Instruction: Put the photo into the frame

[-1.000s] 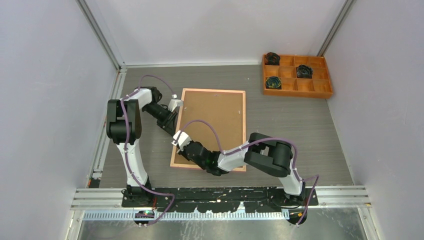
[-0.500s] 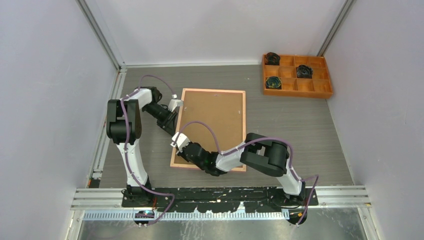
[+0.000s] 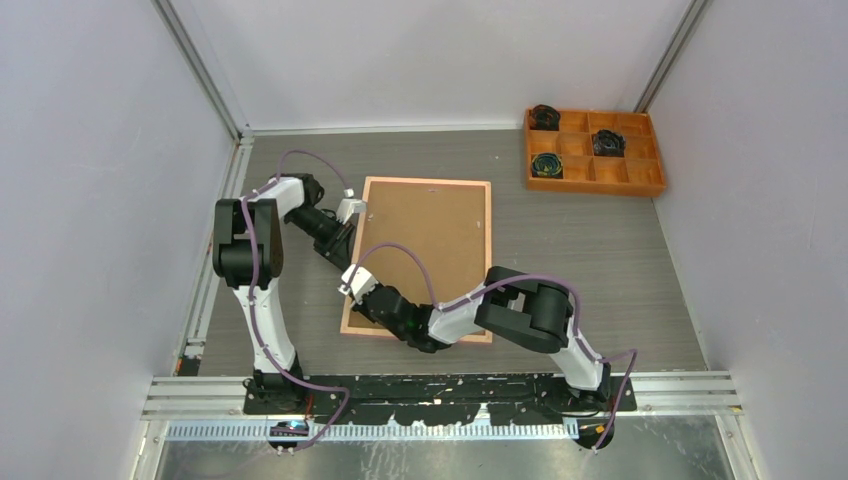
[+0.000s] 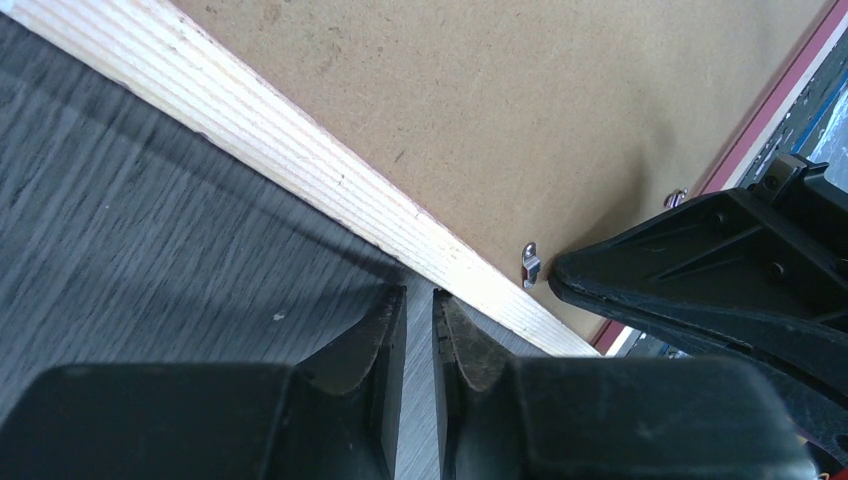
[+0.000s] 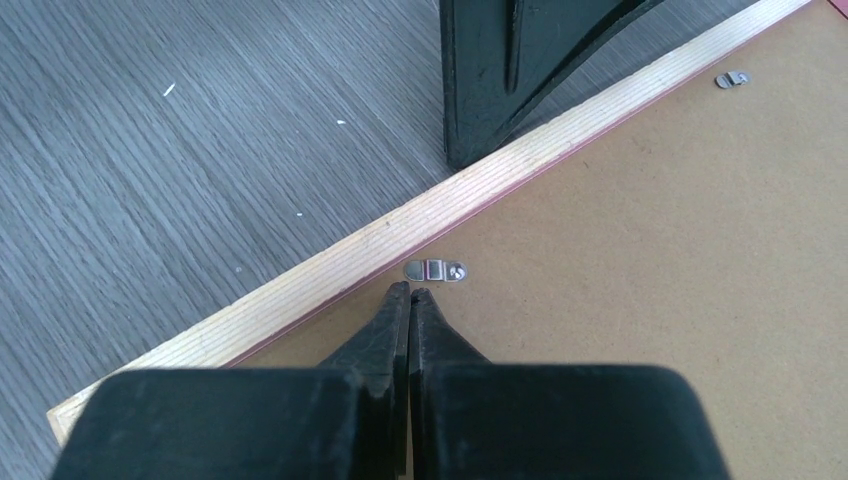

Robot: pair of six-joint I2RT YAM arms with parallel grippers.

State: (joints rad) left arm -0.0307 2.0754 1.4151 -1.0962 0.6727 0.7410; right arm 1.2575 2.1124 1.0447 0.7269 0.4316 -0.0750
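The large thin-bordered rectangular picture frame (image 3: 490, 250) lies face-down on the grey wood-grain counter (image 3: 600, 260), near its middle and slightly to the left. Its tan wood back border faces up, and a thin line of pink shows along the inner edge in the wrist views. The plain brown backing board (image 3: 435, 235) fills the frame's opening. The photo shows in none of the views.

The left gripper (image 4: 420, 300) is low over the bare counter, just outside the frame's left border. Its two black fingers are drawn almost together, with only a thin slit between them and nothing held there. The tips point at the pale wood strip and stand just beside it; contact with the strip cannot be told.

The right gripper (image 5: 411, 293) reaches across from the right arm's base to the same left side of the frame, nearer the arms than the left gripper. Its fingers are pressed together and hold nothing. The tips sit over the backing board just inside the border, close to a small silver metal turn clip (image 5: 436, 270) that lies flat on the board.

At the far right of the counter, well apart from the frame, stands an orange compartment tray (image 3: 595, 188). Three of its cells hold dark rounded items too small to make out
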